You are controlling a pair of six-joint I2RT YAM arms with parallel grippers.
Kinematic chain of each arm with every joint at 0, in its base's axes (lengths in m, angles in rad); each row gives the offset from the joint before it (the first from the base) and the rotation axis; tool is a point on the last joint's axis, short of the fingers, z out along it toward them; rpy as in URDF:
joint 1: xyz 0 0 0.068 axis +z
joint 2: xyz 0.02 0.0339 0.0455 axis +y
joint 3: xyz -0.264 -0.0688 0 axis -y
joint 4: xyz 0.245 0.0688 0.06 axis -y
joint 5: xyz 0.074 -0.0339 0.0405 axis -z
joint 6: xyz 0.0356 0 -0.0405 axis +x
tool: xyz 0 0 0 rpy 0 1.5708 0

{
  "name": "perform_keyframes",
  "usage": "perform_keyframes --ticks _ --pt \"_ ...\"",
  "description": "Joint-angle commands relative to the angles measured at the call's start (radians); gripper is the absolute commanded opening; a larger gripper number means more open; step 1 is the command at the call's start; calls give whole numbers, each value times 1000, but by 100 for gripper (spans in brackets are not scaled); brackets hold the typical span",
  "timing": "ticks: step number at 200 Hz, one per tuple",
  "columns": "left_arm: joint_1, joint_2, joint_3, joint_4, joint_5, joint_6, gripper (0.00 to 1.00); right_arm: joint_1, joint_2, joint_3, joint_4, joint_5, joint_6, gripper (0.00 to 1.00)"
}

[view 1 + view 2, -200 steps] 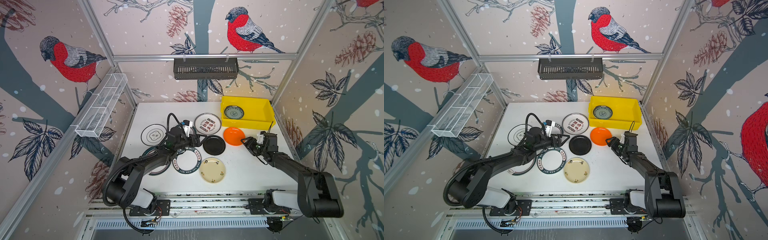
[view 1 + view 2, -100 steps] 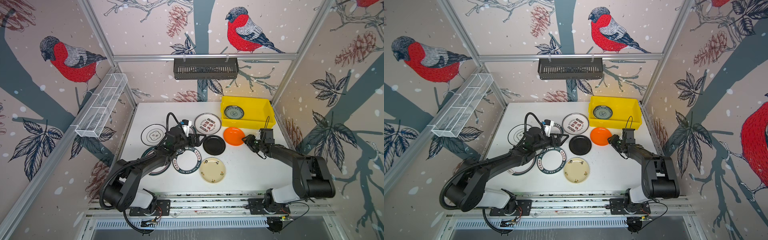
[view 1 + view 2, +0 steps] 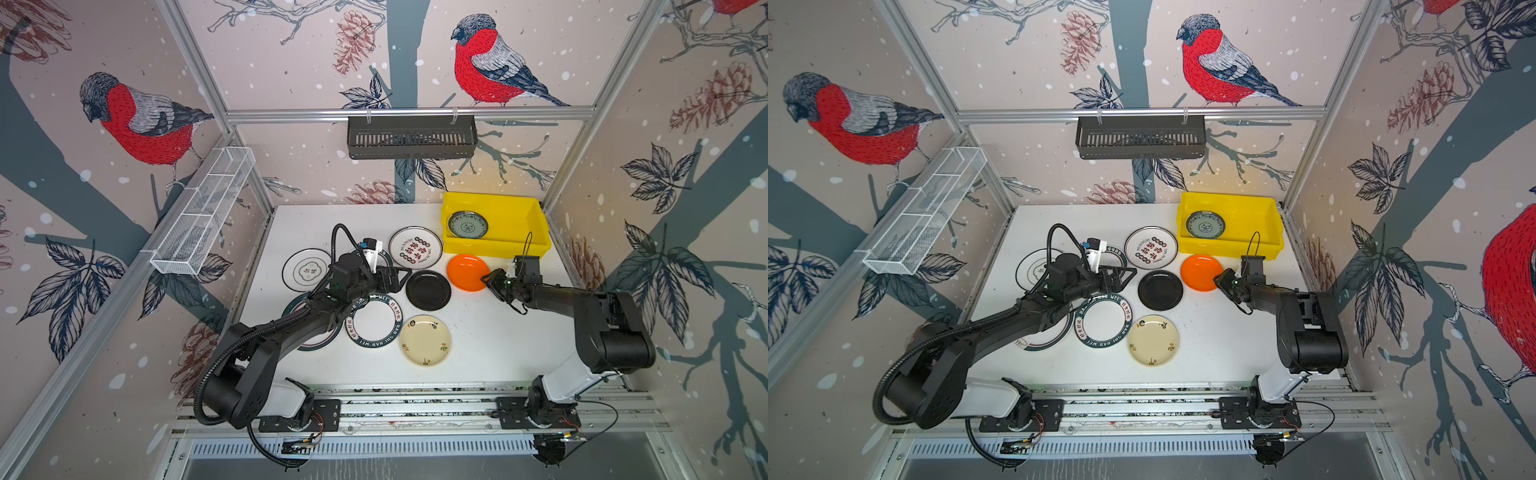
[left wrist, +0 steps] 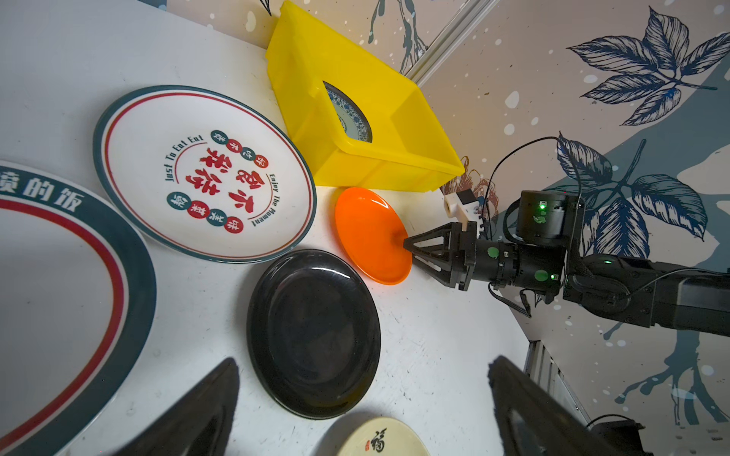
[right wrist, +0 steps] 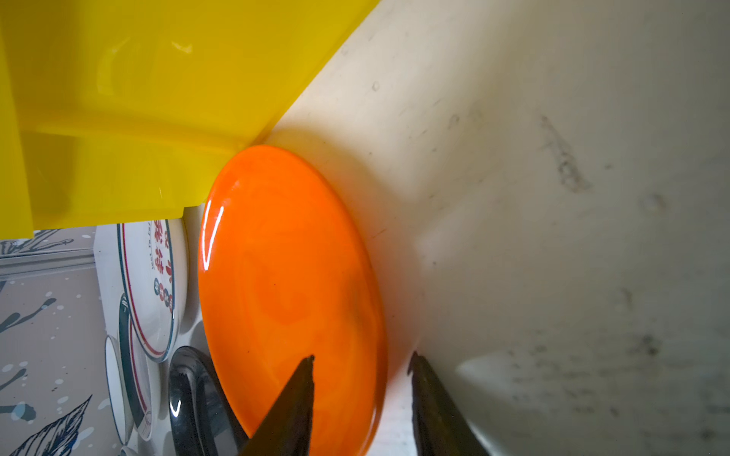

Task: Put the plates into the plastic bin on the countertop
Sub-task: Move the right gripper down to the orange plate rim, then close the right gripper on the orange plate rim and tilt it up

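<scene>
An orange plate (image 3: 465,272) lies on the countertop (image 3: 498,340) just in front of the yellow plastic bin (image 3: 519,216). My right gripper (image 5: 361,359) stands open but narrow astride its near rim, one finger over the dish, the other outside on the table. A blue-patterned plate (image 3: 467,224) lies in the bin. On the table are a black plate (image 3: 428,289), a red-character plate (image 3: 414,247), a cream plate (image 3: 424,340) and a green-lettered plate (image 3: 374,321). My left gripper (image 3: 405,274) hangs wide open and empty beside the black plate.
A white dark-rimmed plate (image 3: 305,270) lies far left; another (image 3: 311,345) is partly hidden under my left arm. A black slotted basket (image 3: 411,137) hangs on the back rail, a wire mesh tray (image 3: 203,212) on the left wall. Aluminium rails (image 3: 415,399) edge the front.
My right gripper has moved up to the orange plate's rim and its jaws have narrowed around it. The left arm has shifted slightly at the elbow; the other plates have not moved.
</scene>
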Motion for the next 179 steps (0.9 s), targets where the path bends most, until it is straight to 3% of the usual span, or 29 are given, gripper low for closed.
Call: perform_keyframes --ticks 1,36,73,123,179 --pt "1 -5 4 19 4 11 98 7 20 4 16 16 32 38" --pt "0 -8 6 12 -2 16 98 29 59 54 -27 38 20 34" --pt "1 -11 4 4 -2 26 98 42 82 81 -87 105 40 19" --pt "0 -9 6 4 -5 30 98 44 78 79 -94 129 52 8" --pt "0 -4 2 11 -2 34 98 47 2 53 -93 140 63 5"
